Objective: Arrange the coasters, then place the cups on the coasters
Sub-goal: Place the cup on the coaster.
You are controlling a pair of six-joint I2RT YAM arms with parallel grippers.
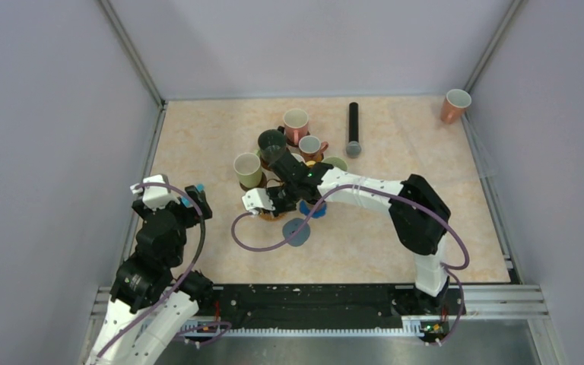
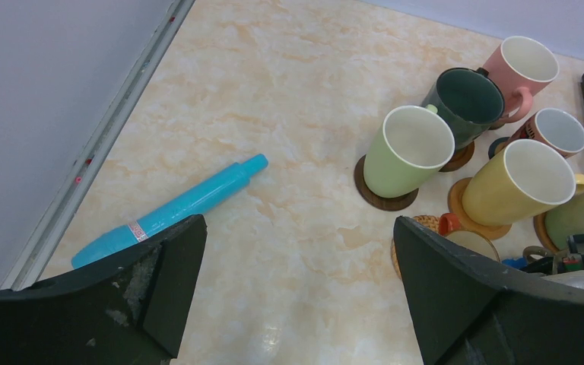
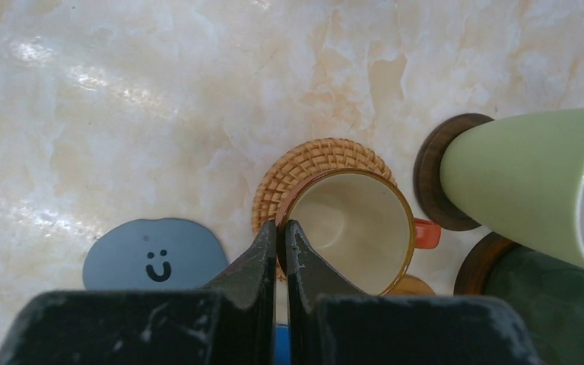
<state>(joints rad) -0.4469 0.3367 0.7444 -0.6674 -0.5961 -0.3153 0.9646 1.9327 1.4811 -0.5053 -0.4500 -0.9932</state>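
My right gripper (image 3: 281, 226) is shut on the rim of the small orange cup (image 3: 353, 228), one finger inside and one outside. That cup is over a round woven coaster (image 3: 312, 163); I cannot tell whether it touches it. A grey-blue coaster (image 3: 156, 255) with a smiley lies bare just in front and to the right of it. A pale green cup (image 2: 409, 150) stands on a dark brown coaster (image 2: 384, 199), and a yellow cup (image 2: 513, 182) on an orange coaster (image 2: 464, 209). Dark green (image 2: 464, 103) and pink (image 2: 521, 72) cups stand behind. My left gripper (image 2: 296, 296) hangs open and empty over bare table, left of the cluster.
A teal pen (image 2: 175, 209) lies by the left rail near my left gripper. A long black cylinder (image 1: 353, 128) with a grey tip lies to the right of the cluster of cups. A lone orange-brown cup (image 1: 455, 105) stands in the far right corner. A blue coaster (image 1: 315, 211) shows under the right arm.
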